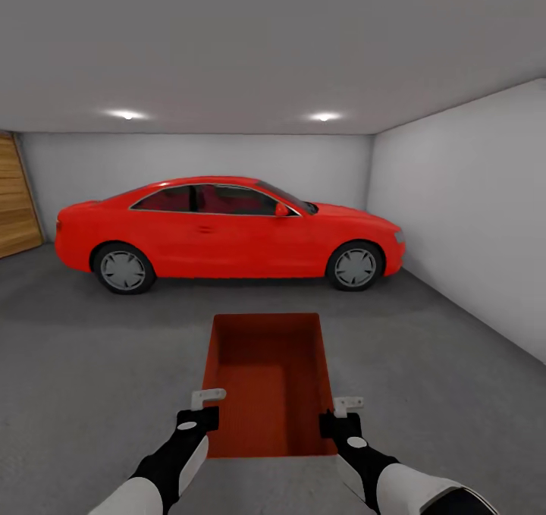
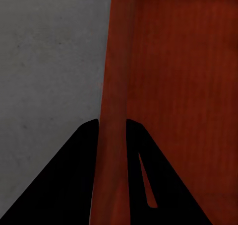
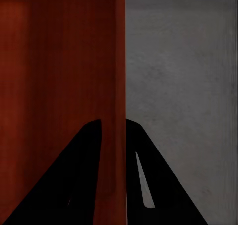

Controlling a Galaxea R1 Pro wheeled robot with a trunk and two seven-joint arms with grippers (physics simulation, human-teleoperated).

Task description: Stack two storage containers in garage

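**Grippers clamp container walls in garage**

Both grippers pinch the storage container (image 1: pixel 265 382): left gripper (image 1: pixel 206 398) closed on its left wall, right gripper (image 1: pixel 347 405) closed on its right wall; the orange-red box shows nothing inside; it is held above the grey concrete floor (image 1: pixel 91 363); beyond it stands a red car (image 1: pixel 227 234), side-on before pale walls.
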